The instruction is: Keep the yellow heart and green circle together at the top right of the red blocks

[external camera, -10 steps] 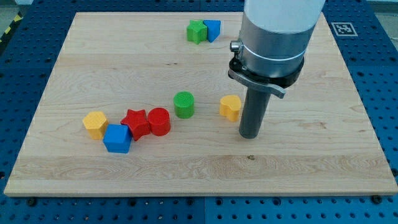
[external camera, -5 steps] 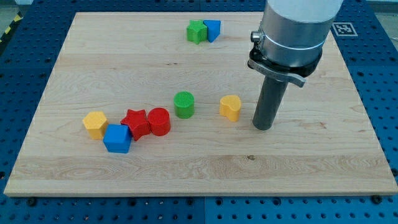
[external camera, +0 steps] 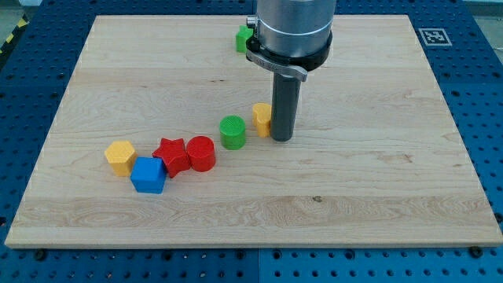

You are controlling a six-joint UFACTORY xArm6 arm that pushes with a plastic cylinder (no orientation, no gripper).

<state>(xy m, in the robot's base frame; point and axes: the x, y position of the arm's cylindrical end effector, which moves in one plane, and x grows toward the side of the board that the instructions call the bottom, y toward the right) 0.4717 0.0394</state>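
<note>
Now my tip point(external camera: 281, 139) against yellow heart point(external camera: 262, 118)

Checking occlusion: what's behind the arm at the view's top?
Only a sliver of a green block shows at the arm's left edge. Anything else behind the arm is covered. Lower down, my tip stands against the yellow heart, hiding its right side.

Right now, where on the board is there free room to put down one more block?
The view's right half, beyond my tip, is bare wood, as is the bottom strip below the blue block. Crowded: the row from the yellow block through red star, red cylinder, green circle to yellow heart.
</note>
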